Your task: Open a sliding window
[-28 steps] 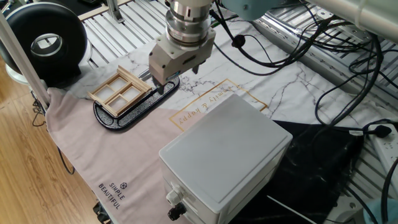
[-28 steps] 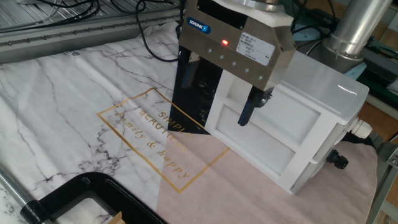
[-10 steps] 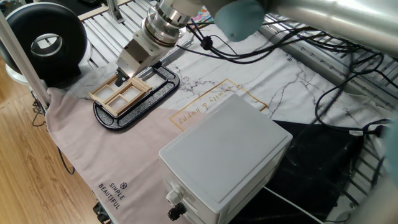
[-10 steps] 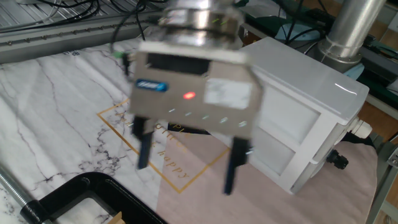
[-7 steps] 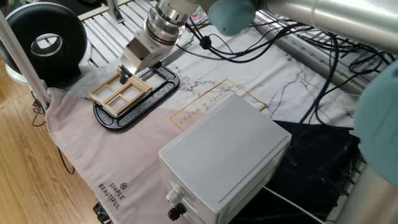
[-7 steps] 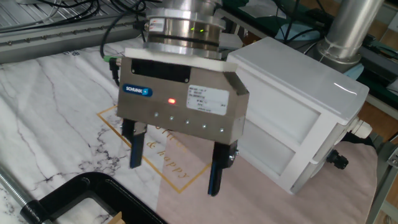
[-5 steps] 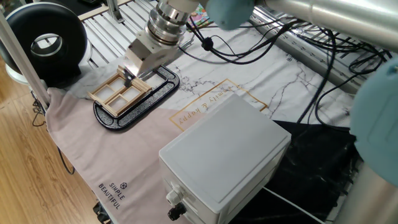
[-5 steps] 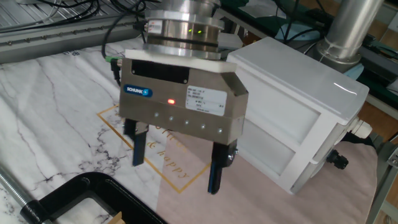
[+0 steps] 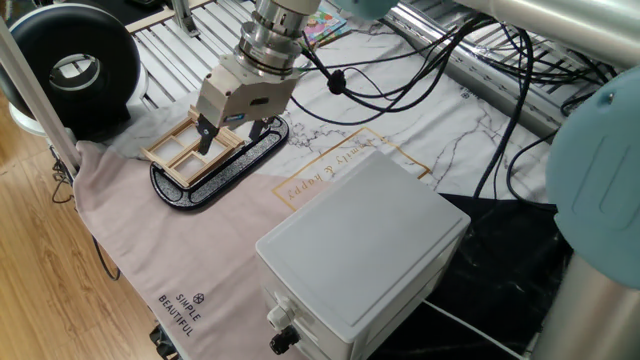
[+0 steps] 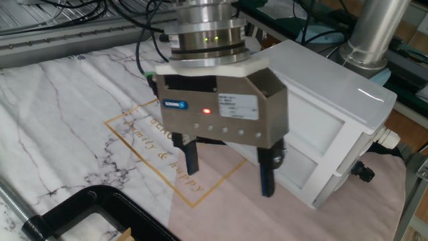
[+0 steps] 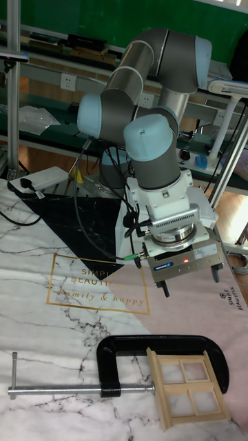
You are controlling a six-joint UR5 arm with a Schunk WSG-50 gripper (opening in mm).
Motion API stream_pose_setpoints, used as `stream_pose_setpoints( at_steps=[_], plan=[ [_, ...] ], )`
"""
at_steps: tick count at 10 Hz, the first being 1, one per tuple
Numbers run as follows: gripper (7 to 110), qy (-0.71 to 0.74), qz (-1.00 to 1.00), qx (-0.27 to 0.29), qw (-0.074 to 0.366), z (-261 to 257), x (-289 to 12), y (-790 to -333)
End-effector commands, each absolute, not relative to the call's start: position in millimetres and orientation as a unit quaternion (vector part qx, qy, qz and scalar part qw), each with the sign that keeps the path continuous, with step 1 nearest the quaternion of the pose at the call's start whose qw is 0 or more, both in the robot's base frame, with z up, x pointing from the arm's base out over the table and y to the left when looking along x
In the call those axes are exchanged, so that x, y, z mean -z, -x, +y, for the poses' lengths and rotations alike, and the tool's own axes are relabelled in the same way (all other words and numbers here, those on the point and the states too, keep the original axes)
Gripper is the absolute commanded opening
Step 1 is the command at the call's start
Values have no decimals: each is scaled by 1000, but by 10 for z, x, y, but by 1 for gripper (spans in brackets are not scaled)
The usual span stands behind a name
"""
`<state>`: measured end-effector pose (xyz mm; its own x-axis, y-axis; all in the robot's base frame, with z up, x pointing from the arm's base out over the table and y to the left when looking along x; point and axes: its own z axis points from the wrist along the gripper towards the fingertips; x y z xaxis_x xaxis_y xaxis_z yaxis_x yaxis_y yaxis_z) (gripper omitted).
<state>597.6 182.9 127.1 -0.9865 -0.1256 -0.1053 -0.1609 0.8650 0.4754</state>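
the gripper (image 9: 230, 134) hangs over the cloth, short of the sliding window (image 9: 190, 148), its two dark fingers (image 10: 192, 158) spread apart with nothing between them. the pale wooden window lies flat on a black clamp on the cloth (image 9: 190, 250). a large white box (image 9: 360, 255) sits well apart.

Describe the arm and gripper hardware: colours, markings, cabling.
Arm: grey tube links, pale blue joint caps. Gripper: boxy silver body, blue label, red LED lit, two dark slim fingers, ribbed metal flange with green lights above. Black cables trail off the wrist.
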Motion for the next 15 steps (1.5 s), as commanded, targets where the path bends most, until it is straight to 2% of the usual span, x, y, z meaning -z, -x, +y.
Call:
stream_pose_setpoints(
  at_steps=[1,2,4,6,9,11,15],
  plan=[
    [66,138,952,-271,31,1912,-1347,-5860],
    [66,147,946,-285,35,1976,-1388,-5860],
    [66,129,950,-280,54,1963,-1381,-5976],
    [66,99,961,-254,48,2455,-1179,-6280],
    [66,70,968,-231,70,2889,-793,-6767],
    [66,71,967,-227,92,2861,-681,-7012],
    [66,75,973,-195,99,2578,-515,-7256]
  ],
)
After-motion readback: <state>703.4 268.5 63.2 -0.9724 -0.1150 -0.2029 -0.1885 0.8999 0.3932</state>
